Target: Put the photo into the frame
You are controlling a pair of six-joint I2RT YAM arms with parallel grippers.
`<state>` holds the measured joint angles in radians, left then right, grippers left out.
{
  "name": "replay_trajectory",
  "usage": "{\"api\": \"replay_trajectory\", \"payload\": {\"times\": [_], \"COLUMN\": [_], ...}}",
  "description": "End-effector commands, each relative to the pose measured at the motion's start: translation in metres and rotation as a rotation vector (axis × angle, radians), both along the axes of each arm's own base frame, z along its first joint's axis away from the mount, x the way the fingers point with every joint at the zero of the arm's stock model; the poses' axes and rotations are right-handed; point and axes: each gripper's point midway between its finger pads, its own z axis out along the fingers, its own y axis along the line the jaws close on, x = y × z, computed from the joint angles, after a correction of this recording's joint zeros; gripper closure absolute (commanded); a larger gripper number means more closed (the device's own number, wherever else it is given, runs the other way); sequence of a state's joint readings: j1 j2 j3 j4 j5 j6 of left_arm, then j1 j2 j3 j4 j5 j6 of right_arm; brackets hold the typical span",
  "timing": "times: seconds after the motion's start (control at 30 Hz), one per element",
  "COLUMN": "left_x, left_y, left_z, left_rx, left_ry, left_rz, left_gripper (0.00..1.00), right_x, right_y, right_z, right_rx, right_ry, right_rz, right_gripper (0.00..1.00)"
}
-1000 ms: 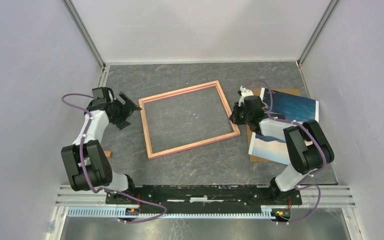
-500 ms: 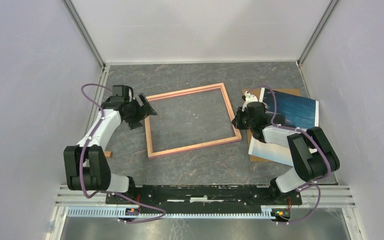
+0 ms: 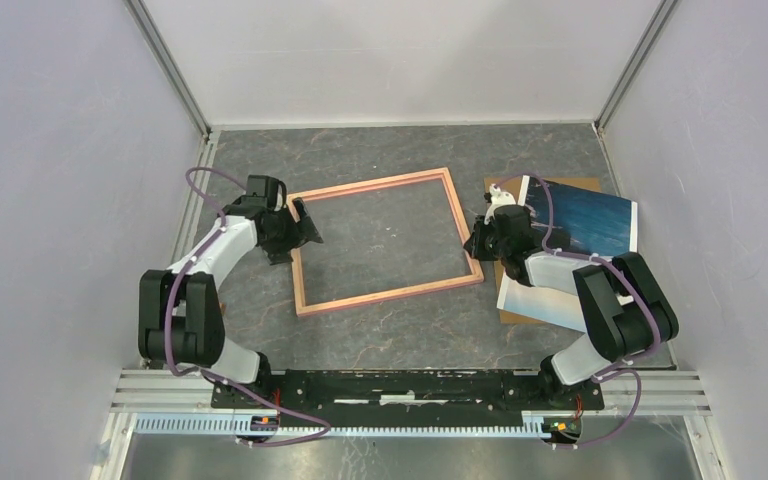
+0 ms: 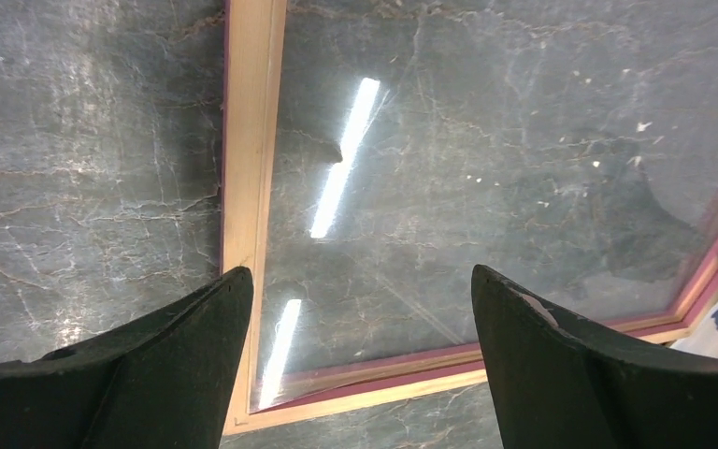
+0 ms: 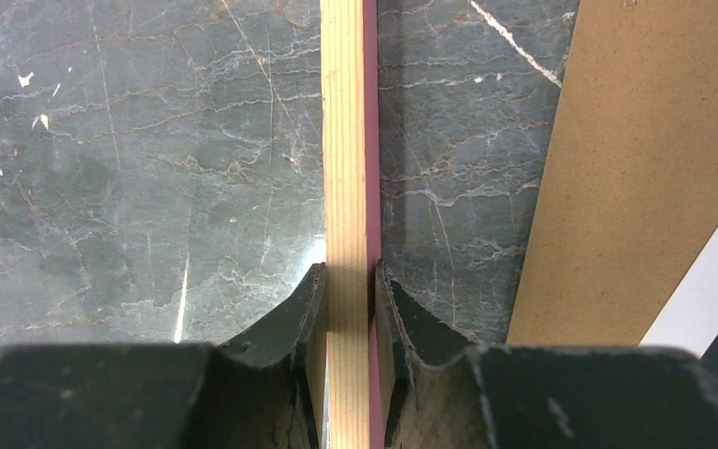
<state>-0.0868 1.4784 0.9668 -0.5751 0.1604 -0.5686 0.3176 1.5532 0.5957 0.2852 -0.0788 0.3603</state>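
Subject of inspection: the large glossy rectangular photo of dark blue water and pale sky. It lies at the right of the dark grey marbled tabletop, on top of a plain brown backing board, and is partly hidden by the right arm. It is outside the frame, so the insertion has not begun. The thin-railed, salmon-pink rectangular wooden frame lies at mid-table, skewed and just beside the board. Strip-light reflections inside its rails suggest a clear pane is fitted. The right gripper is closed tight on the frame's right-hand rail, one finger on each side of the wood. This grip appears meant to steady or shift the frame rather than lift it. Whether the rail is raised off the table cannot be told. The left gripper is at the opposite rail with its jaws spread wide, holding nothing. One finger is at the rail and the other is over the pane. I judge it is placed there to take a second hold so the frame cannot pivot. Contact with the frame cannot be confirmed. The main risk noted is that the frame twists under its single pinch.
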Motion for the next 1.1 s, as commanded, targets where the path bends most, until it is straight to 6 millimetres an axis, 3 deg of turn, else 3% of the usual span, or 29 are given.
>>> {"api": "replay_trajectory", "payload": {"times": [0.0, 0.3, 0.4, 0.6, 0.67, 0.73, 0.87, 0.97, 1.03, 1.07], "left_x": [0.011, 0.010, 0.013, 0.014, 0.014, 0.017, 0.019, 0.014, 0.005, -0.004], "left_y": [0.001, -0.015, -0.021, -0.024, -0.016, -0.006, -0.003, -0.027, -0.063, -0.092], "left_z": [-0.011, -0.047, -0.046, -0.036, -0.030, -0.012, 0.025, 0.051, 0.063, 0.069], "left_rx": [0.008, -0.028, -0.034, -0.030, 0.048, 0.149, 0.231, 0.199, 0.084, -0.005], "left_ry": [-0.017, 0.064, 0.051, 0.028, 0.018, -0.032, -0.104, -0.154, -0.194, -0.220], "left_rz": [0.061, 0.066, 0.054, 0.039, 0.041, 0.045, 0.040, -0.034, -0.138, -0.230], "left_gripper": [0.08, 0.09, 0.09, 0.08, 0.07, 0.06, 0.06, 0.09, 0.11, 0.12], "right_x": [0.016, 0.014, 0.014, 0.013, 0.013, 0.012, 0.012, 0.012, 0.011, 0.010], "right_y": [0.012, 0.019, 0.022, 0.026, 0.026, 0.025, 0.016, 0.014, 0.015, 0.017], "right_z": [0.022, 0.023, 0.025, 0.033, 0.035, 0.039, 0.038, 0.036, 0.036, 0.037], "right_rx": [0.068, 0.102, 0.116, 0.140, 0.145, 0.147, 0.127, 0.126, 0.150, 0.177], "right_ry": [-0.097, -0.098, -0.099, -0.112, -0.115, -0.122, -0.117, -0.096, -0.068, -0.057], "right_rz": [0.022, 0.045, 0.058, 0.076, 0.073, 0.063, 0.018, -0.008, -0.034, -0.042], "right_gripper": [1.00, 1.00, 1.00, 1.00, 1.00, 1.00, 1.00, 1.00, 1.00, 1.00]}}
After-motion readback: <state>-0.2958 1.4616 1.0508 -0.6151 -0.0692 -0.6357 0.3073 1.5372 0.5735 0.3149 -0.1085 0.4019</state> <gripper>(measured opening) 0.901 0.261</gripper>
